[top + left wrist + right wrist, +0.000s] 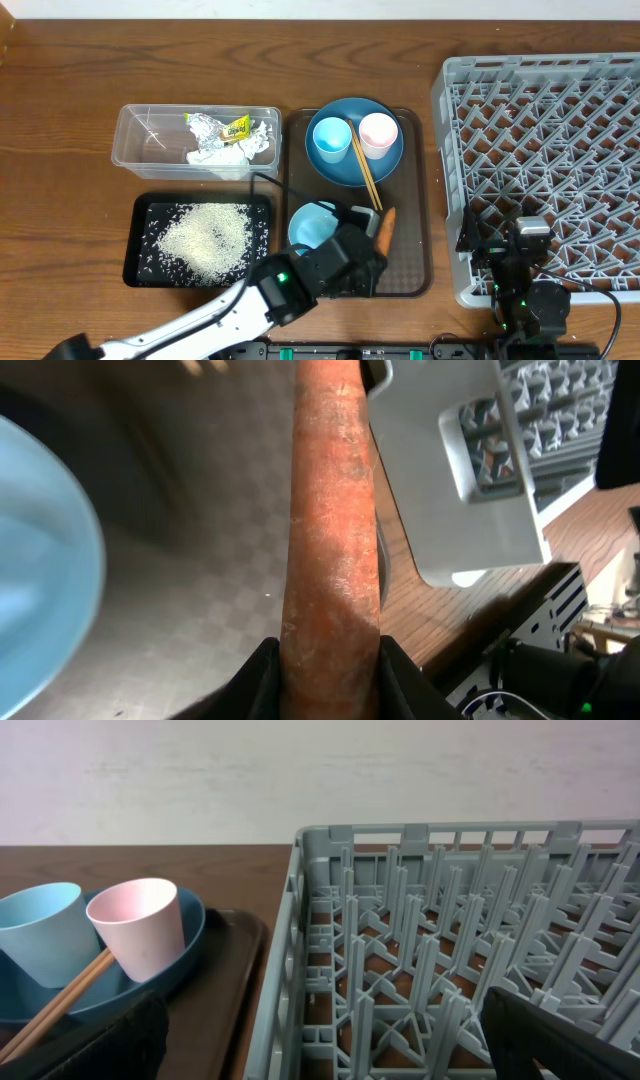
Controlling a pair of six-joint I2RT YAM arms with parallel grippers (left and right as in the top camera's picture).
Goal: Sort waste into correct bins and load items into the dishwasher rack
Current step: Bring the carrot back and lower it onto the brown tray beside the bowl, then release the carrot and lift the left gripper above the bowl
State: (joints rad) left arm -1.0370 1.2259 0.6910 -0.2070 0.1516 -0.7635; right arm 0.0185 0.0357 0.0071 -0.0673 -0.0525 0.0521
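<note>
Orange and rough-skinned, a carrot is clamped between the two dark fingers of the left gripper, over the near right part of the dark brown serving tray. I cannot tell whether the carrot rests on that tray or hangs just above it. Just left of it sits the light-blue bowl. On the far half of the same tray, the dark-blue plate carries the light-blue cup and the pink cup, with the wooden chopsticks lying across the plate between them.

On the left of the table, the clear tub holds the foil wrapper and the white napkins. Just near of it, the black tray holds a heap of rice. The grey rack fills the right side. The right gripper hangs at the rack's near edge, its fingers spread wide and holding nothing.
</note>
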